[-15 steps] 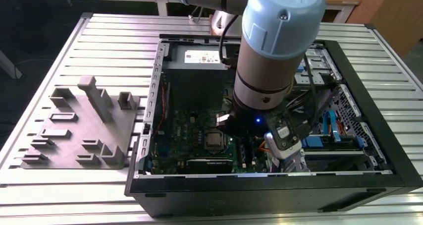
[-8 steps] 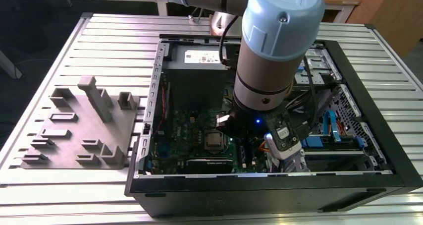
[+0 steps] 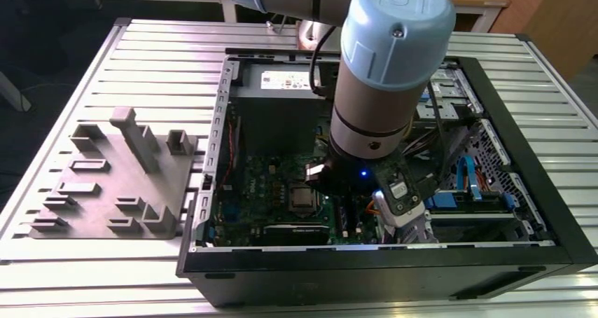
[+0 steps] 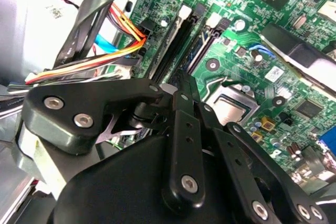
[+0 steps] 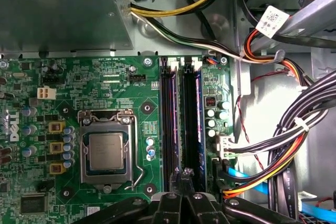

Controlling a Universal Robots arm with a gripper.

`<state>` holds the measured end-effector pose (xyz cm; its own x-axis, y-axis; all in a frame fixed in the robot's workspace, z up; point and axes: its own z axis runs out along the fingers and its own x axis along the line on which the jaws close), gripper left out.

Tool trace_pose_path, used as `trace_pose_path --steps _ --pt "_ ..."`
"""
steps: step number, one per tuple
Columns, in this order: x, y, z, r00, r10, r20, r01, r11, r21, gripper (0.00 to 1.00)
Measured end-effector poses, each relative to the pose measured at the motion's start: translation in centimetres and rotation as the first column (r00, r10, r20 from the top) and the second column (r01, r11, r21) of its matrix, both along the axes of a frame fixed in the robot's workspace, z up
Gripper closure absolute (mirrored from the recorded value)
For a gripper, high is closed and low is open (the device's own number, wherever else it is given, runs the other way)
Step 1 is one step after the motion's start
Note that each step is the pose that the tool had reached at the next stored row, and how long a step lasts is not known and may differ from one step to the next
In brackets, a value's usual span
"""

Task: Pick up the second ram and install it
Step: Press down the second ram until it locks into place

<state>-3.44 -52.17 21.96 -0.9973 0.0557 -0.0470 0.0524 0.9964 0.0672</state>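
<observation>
Second ram (image 5: 198,129) sits in motherboard slot; tool (image 5: 185,174) above it, gripper shut, whether it holds anything unclear

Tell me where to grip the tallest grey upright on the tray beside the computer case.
Grip the tallest grey upright near its top, coming straight down and closing across its broad flat faces. It stands vertical on the tray, well above the shorter blocks around it, so its top is likely free.
</observation>
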Motion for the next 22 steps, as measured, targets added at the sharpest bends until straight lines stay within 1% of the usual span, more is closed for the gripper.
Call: trace_pose_path --steps 4,10,12,14,15,17,22 --pt "0.0 0.0 -0.28 1.0 0.0 0.0001 0.0 1.0 -0.0003 0.93" --pt "0.0 0.01 -0.33 1.0 0.0 0.0004 0.0 1.0 0.0004 0.93" --pt "0.0 0.02 -0.24 1.0 0.0 0.0006 0.0 1.0 0.0013 0.93" --pt "0.0 0.03 0.07 1.0 0.0 0.001 0.0 1.0 0.0027 0.93" --pt "0.0 0.02 0.36 1.0 0.0 0.0005 0.0 1.0 0.0009 0.93" --pt "0.0 0.01 0.86 1.0 0.0 0.0005 0.0 1.0 0.0009 0.93" --pt "0.0 0.01 2.39 1.0 0.0 0.0004 0.0 1.0 0.0004 0.93"
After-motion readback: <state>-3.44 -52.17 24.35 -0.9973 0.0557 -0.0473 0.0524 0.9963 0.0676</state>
